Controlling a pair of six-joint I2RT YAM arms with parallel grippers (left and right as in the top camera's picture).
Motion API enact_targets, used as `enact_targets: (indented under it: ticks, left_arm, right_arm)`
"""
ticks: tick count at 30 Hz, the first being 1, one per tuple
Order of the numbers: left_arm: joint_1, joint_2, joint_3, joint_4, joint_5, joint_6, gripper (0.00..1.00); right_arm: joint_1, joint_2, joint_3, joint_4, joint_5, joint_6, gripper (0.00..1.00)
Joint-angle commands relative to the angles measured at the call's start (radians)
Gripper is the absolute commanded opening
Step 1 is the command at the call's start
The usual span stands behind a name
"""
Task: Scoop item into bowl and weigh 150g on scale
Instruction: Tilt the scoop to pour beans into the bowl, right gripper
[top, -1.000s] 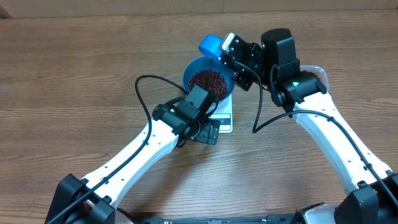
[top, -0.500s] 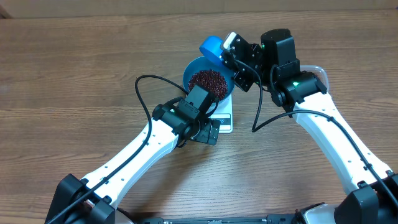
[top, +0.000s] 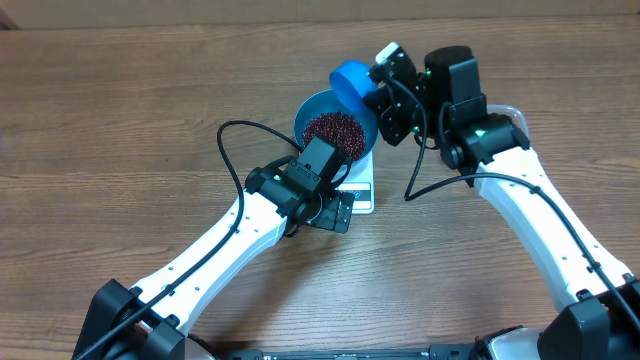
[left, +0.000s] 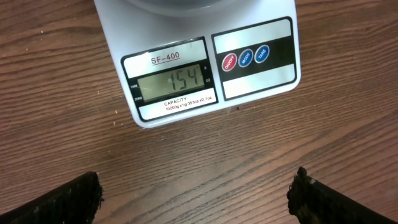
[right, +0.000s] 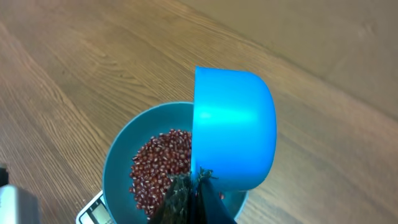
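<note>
Many beans (top: 334, 130) half-fill the bowl (top: 299, 122); right gripper (right: 189, 198) pinches the scoop (right: 233, 127), left gripper (left: 199, 199) wide open.

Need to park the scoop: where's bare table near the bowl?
Bare wood: left of the bowl, beyond the left arm's cable; also the scale's near side, right of the left gripper. Crowded: right of the bowl, where the right gripper holds the scoop.
</note>
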Motion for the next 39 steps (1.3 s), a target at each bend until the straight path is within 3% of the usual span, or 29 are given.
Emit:
enact_targets:
  ticks: [1, 39]
  left_arm:
    - [0.000, 0.007, -0.006, 0.004, 0.008, 0.018, 1.00]
    - [0.000, 0.007, -0.006, 0.004, 0.008, 0.019, 0.99]
  right_arm:
    - [-0.021, -0.025, 0.031, -0.007, -0.019, 0.068, 0.03]
    - [-0.032, -0.020, 0.030, -0.079, -0.056, 0.064, 0.03]
